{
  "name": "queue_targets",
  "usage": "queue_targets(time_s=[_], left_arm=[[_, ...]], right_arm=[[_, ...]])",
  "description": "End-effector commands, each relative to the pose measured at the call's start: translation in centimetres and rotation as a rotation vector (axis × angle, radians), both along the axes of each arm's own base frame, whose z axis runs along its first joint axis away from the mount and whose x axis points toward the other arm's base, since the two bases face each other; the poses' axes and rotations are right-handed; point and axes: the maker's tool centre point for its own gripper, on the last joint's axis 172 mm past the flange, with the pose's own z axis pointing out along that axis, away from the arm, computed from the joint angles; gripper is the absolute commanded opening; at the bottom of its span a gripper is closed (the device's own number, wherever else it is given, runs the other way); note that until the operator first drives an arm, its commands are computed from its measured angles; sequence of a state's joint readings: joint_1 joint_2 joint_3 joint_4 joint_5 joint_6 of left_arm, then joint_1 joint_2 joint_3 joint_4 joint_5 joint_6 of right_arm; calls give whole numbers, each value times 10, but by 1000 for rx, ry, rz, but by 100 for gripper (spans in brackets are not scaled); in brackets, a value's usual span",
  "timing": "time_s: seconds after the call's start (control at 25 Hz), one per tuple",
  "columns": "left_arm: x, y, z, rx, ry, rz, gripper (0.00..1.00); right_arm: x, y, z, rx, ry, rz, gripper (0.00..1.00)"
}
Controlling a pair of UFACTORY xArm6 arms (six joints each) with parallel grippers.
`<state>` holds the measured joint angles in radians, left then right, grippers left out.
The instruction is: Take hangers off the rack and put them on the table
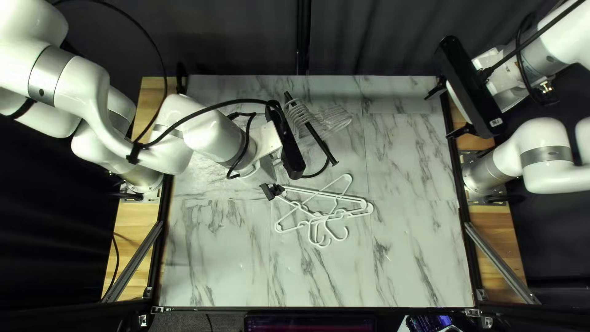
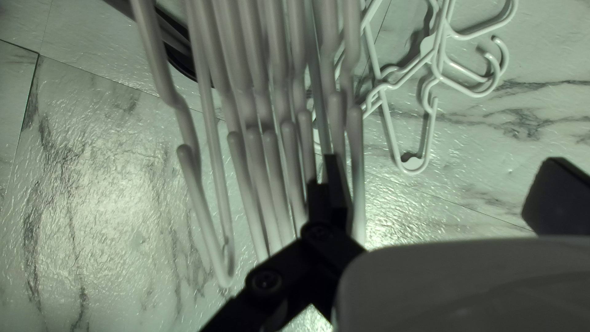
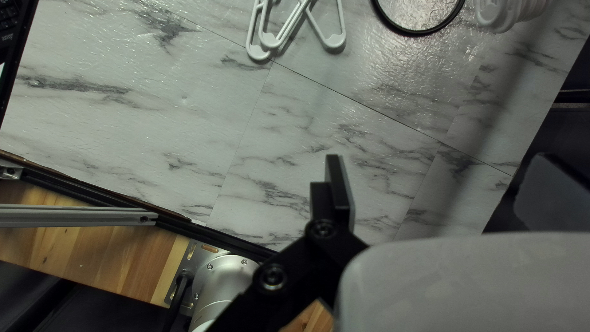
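- Okay, so the loose white plastic hangers are in a messy overlapping pile around the middle of the marble-look table, hooks mostly toward the near edge.
- The black rack is up between that pile and the table's far edge, with a bunch of white hangers hanging on it.
- The left end effector is down by the rack, and in the top left view one finger shows right by the left end of the loose pile.
- From its own wrist view, the left end effector is spread pretty wide. One finger overlaps the row of hung hangers, can't tell if it's touching any. The end hanger of the row sits between the fingers, way closer to that one, and isn't pinched.
- The right end effector is up near the table's far right corner, fingers wide apart, nothing gripped. It's well apart from both sets of hangers.
- There's a dark curtain behind the far edge, and wooden boards run along the left and right edges.
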<state>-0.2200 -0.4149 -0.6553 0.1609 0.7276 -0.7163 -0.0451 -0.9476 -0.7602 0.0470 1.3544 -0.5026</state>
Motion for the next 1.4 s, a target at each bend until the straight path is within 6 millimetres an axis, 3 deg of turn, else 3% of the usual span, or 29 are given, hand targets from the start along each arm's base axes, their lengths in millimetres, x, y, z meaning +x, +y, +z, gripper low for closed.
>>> queue_targets(time_s=[0.04, 0.28, 0.4, 0.48, 0.6, 1.04, 1.4], left_arm=[[0, 1, -1, -1, 0, 0, 100], [1, 1, -2, 1, 1, 0, 98], [2, 1, -2, 3, 0, -3, 84], [2, 0, -1, 4, 0, -4, 59], [2, 0, 0, 7, -1, -4, 11], [7, 1, 13, 27, -4, -8, 0], [5, -4, 34, 65, 3, 5, 0]], right_arm=[[0, 0, 0, 0, 0, 0, 100], [0, 0, 0, 0, 0, 0, 100], [0, 0, 0, 0, 0, 0, 100], [0, 0, 0, 0, 0, 0, 100], [0, 0, 0, 0, 0, 0, 100], [0, 0, 0, 0, 0, 0, 100], [0, 0, 0, 0, 0, 0, 100]])
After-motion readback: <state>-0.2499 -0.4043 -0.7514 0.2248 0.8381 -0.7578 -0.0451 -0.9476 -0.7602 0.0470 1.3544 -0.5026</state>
